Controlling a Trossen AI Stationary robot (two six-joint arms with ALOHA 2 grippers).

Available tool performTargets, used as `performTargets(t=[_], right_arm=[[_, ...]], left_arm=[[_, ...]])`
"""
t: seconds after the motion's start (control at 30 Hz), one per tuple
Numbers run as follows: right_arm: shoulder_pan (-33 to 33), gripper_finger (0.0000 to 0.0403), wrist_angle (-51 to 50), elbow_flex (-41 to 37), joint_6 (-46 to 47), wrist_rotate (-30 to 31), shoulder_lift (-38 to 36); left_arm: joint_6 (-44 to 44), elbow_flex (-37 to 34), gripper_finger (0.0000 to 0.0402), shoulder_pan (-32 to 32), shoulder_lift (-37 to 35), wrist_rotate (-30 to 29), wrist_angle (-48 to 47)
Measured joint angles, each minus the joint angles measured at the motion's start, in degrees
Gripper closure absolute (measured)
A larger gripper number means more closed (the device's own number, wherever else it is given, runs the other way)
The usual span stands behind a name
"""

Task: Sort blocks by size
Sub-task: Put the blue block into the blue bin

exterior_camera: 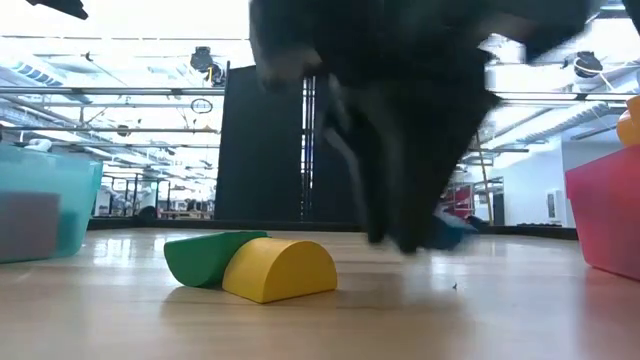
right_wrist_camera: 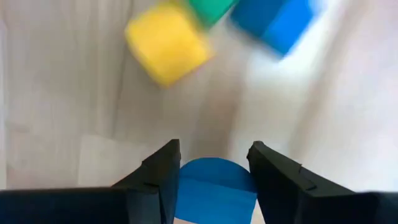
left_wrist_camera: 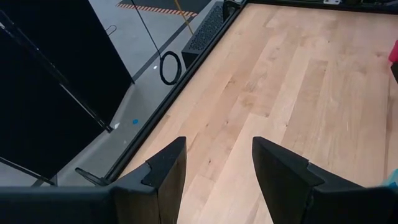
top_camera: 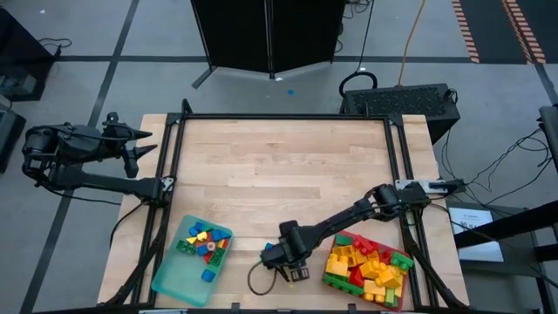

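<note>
Where fingers (right_wrist_camera: 158, 171) close, blue block (right_wrist_camera: 214, 186) inside right end effector (right_wrist_camera: 214, 163)

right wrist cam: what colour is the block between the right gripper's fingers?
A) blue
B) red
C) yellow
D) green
A: a blue block with a rounded top sits between the right gripper fingers, while the yellow block lies loose on the table farther off.

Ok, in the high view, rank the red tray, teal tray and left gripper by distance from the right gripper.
From the right gripper:
1. Red tray, just to its right.
2. Teal tray, to its left.
3. Left gripper, by the table's far-left corner.
</note>
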Motion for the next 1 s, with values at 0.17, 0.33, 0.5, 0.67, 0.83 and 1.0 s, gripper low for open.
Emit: performTargets(t=[0.17, 0.33, 0.5, 0.67, 0.83, 1.0], right_arm=[[-2.33, 0.0249, 0.09, 7.42, -1.50, 3.54, -0.10], [-5.94, 0.0247, 6.94, 13.68, -5.00, 7.65, -0.23], [-9.86, 0.0248, 26.67, 14.81, -9.00, 6.89, -0.39], [-12.82, 0.0246, 45.67, 14.81, -12.48, 4.59, 1.29], [-14.31, 0.0247, 59.69, 14.79, -8.22, 0.16, 4.98], [-14.30, 0.0245, 63.39, 14.80, -2.74, -6.15, 8.60]], left_arm=[[0.00, 0.00, 0.0214, 0.01, -0.02, 0.00, -0.02], [0.00, 0.00, 0.0214, 0.00, -0.01, 0.00, -0.01], [-0.12, 0.00, 0.0214, 0.00, -0.02, 0.00, -0.02], [-0.11, 0.00, 0.0214, -0.01, -0.02, 0.00, 0.00], [-0.15, 0.00, 0.0214, 0.01, -0.02, 0.07, 0.00], [-0.13, 0.00, 0.0214, -0.01, 0.00, 0.07, 0.00]])
